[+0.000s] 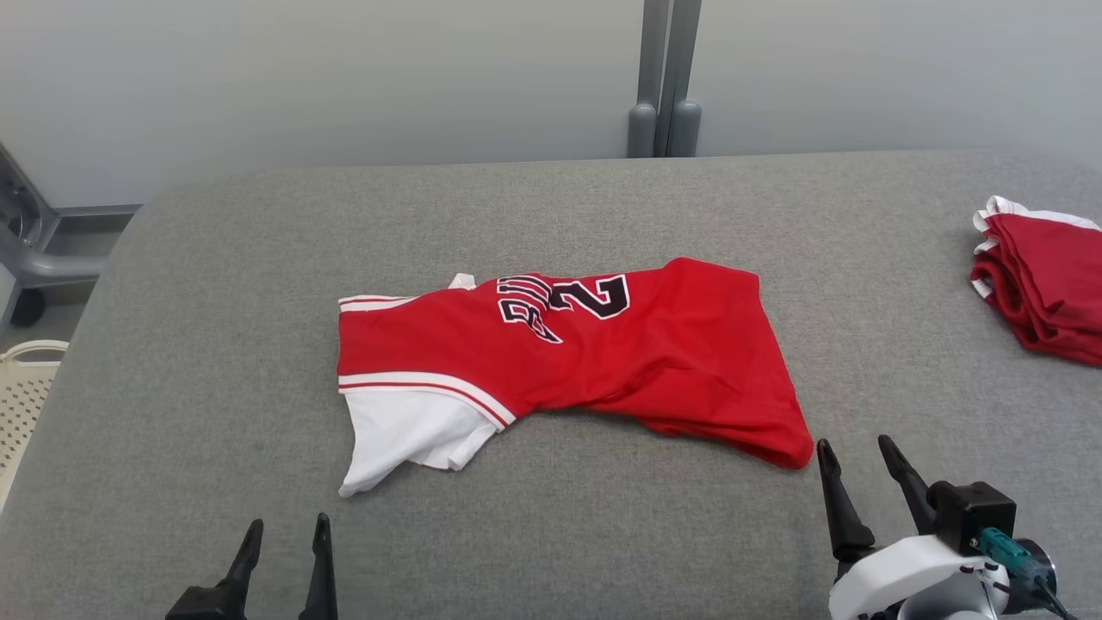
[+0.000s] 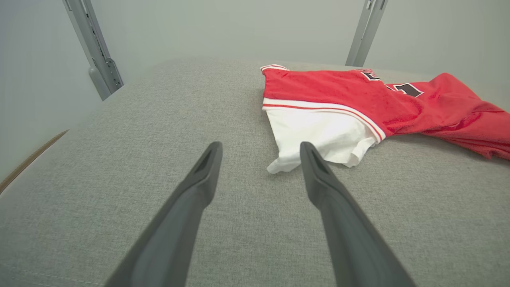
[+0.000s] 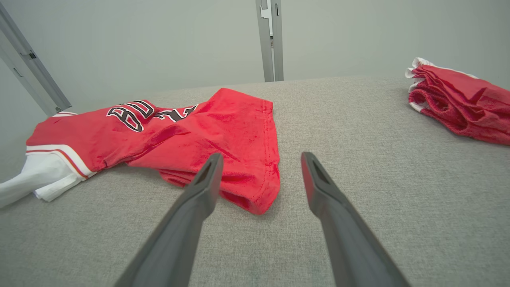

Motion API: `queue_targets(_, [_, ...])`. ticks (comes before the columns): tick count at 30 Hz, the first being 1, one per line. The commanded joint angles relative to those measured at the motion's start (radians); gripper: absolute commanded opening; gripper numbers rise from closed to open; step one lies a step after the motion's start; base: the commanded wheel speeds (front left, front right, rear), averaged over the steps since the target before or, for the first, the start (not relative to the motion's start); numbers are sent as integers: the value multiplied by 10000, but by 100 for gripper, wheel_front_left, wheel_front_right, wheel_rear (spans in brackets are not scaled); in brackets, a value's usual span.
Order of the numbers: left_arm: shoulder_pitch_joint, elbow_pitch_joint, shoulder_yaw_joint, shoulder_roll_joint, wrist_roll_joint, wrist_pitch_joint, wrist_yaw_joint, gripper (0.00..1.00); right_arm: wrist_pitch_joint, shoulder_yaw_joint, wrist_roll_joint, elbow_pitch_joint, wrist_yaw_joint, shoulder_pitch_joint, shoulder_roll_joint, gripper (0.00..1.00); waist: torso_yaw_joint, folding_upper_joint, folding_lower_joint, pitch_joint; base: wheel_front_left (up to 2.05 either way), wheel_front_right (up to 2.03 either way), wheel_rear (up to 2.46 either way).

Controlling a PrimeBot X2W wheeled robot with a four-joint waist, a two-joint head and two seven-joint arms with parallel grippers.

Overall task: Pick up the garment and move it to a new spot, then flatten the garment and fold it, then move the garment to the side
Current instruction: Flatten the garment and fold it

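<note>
A red garment (image 1: 603, 362) with black lettering and a white sleeve lies crumpled in the middle of the grey padded table (image 1: 215, 258). My left gripper (image 1: 287, 523) stands open near the front edge, short of the white sleeve. In the left wrist view the open left gripper (image 2: 261, 148) points at the sleeve's tip of the garment (image 2: 338, 99). My right gripper (image 1: 855, 446) is open just right of the garment's red hem corner. From the right wrist, the open right gripper (image 3: 261, 158) has the hem of the garment (image 3: 223, 131) lying just beyond its left finger.
A stack of folded red and white garments (image 1: 1042, 280) sits at the table's right edge, seen also as a pile (image 3: 462, 101). A cream basket (image 1: 26, 387) stands left of the table. Grey posts (image 1: 663, 77) rise behind, against a pale wall.
</note>
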State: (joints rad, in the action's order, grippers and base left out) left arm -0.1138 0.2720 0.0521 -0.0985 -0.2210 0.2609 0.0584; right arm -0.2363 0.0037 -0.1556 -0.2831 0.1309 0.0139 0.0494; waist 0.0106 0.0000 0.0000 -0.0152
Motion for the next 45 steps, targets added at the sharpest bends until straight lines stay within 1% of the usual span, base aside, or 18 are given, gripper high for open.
queue_targets(1, [117,99,81,-60,-56,-22,109,100,46,-36,23,-12,-5,-178,23,100,11,0,0,30,0,0,0])
queue_targets(5, [525,383,363,-132,-118,-248,290,100,499,-194,66,-56,-5,-520,25,100,-21,0,0,210,0,0,0])
queue_targets(7, [988,812,684,-330,-135,-654,480,100,1176,-436,238,-166,-4,-1092,49,100,-67,0,0,484,0,0,0])
queue_targets(12, [1883,1632,1175,-619,-318,-1293,640,100,2583,-492,343,-525,-5,-2311,446,100,-135,0,0,1058,0,0,0])
queue_targets(14, [2198,1927,1328,-667,-470,-1481,665,100,3108,-432,133,-761,-4,-2741,570,100,-137,0,0,1260,0,0,0])
queue_targets(19, [2841,2279,1605,-744,-642,-1427,710,100,3885,-222,-133,-1307,-5,-3552,946,100,-88,0,0,1672,0,0,0])
queue_targets(22, [3068,2476,1714,-765,-755,-1376,703,100,4028,-1,-273,-1599,-4,-3867,1101,100,-46,0,0,1805,0,0,0])
queue_targets(23, [3130,2530,1752,-773,-792,-1367,707,92,4056,61,-306,-1691,-4,-3934,1116,100,-42,0,0,1838,0,0,0])
queue_targets(24, [3166,2585,1789,-776,-818,-1333,710,87,4058,103,-343,-1785,-5,-4002,1125,100,-41,0,0,1869,0,0,0])
queue_targets(28, [3245,2768,1964,-831,-946,-1201,718,84,3990,272,-494,-2161,-5,-4267,1144,100,-11,0,0,1936,0,0,0])
queue_targets(30, [3284,2820,2057,-847,-986,-1157,722,71,3954,360,-531,-2389,-5,-4361,1171,100,16,0,0,1949,0,0,0])
queue_targets(31, [3304,2839,2100,-865,-1015,-1113,723,51,3923,387,-572,-2502,-5,-4419,1178,100,32,0,0,1956,0,0,0])
queue_targets(32, [3323,2850,2141,-878,-1038,-1080,725,41,3954,417,-620,-2637,-4,-4486,1174,100,50,0,0,1960,0,0,0])
queue_targets(33, [3328,2870,2180,-887,-1065,-1074,726,24,4005,445,-646,-2771,-4,-4538,1174,100,68,0,0,1960,0,0,0])
queue_targets(34, [3329,2891,2222,-901,-1095,-1062,725,4,4069,427,-661,-2927,-5,-4576,1185,100,85,0,0,1962,0,0,0])
queue_targets(35, [3338,2901,2268,-908,-1117,-1052,726,0,4154,443,-722,-3076,-5,-4618,1161,100,101,0,0,1967,0,0,0])
queue_targets(39, [3393,2938,2409,-935,-1201,-1034,720,0,4436,626,-1039,-3500,-4,-4772,1074,100,176,0,0,1987,0,0,0])
queue_targets(45, [3430,2995,2529,-957,-1274,-996,722,0,4738,732,-1261,-3807,-4,-4789,1048,100,231,0,0,2013,0,0,0])
